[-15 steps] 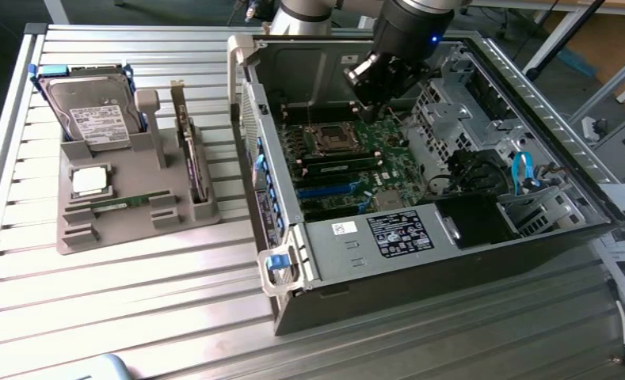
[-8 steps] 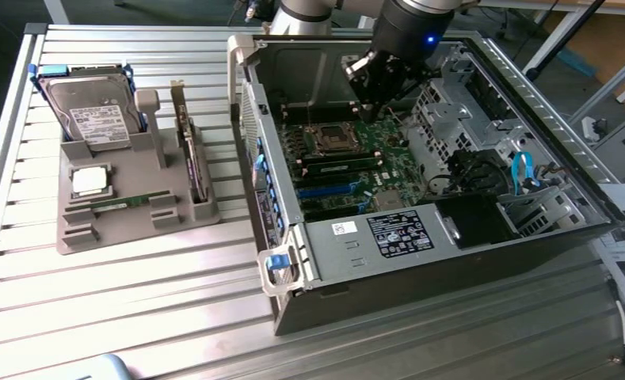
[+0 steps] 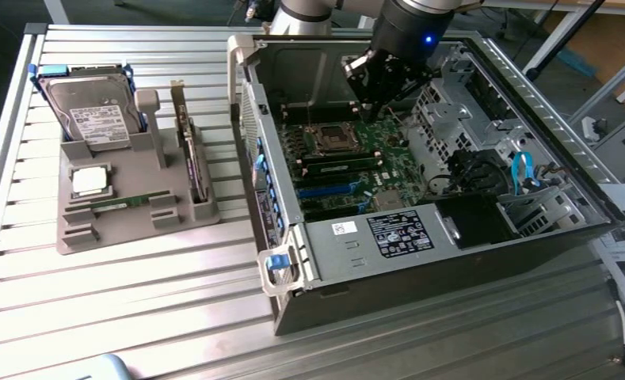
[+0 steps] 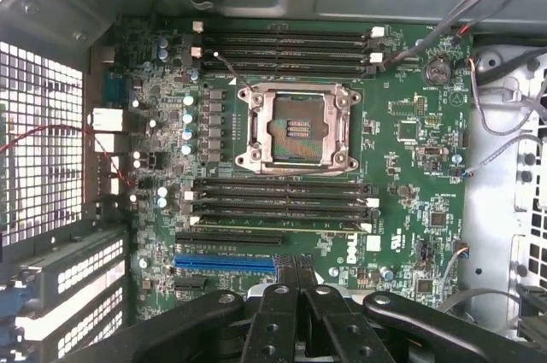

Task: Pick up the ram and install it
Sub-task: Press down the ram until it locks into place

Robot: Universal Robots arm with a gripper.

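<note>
Exterior view: the arm [image 3: 407, 32] reaches down into the open case [image 3: 524, 237], which lies on its side on the slatted tabletop [image 3: 132, 309]. The jaws hang just above the board [image 3: 391, 170], close to the empty socket [image 3: 328, 138]. I see them pressed together, with nothing visible between them. In the wrist view the two dark fingers [image 4: 278, 312] meet edge to edge over the board [image 4: 410, 124], on the side where the blue slot [image 4: 224, 264] lies.

One ram [image 3: 339, 165] shows as a green strip among the black slots just beside the socket, on the side toward the case's front label [image 3: 399, 234]. In the wrist view that ram [image 4: 282, 227] sits in the last slot of the four-slot bank [image 4: 282, 196], the one nearest the blue slot. It lies level along the slot. I can't tell whether its end latches are fully home. The three slots beside it and the bank on the socket's [image 4: 295, 128] far side look bare.

To the exterior view's left of the case, well apart from it, a grey tray [image 3: 132, 229] rests on the tabletop. A second ram [image 3: 122, 203] lies flat near the tray's middle. Just behind it sits a square silver chip [image 3: 88, 180]. A hard drive [image 3: 93, 107] stands at the tray's back, and a wider card [image 3: 192, 158] stands on edge along the side nearest the case.
</note>
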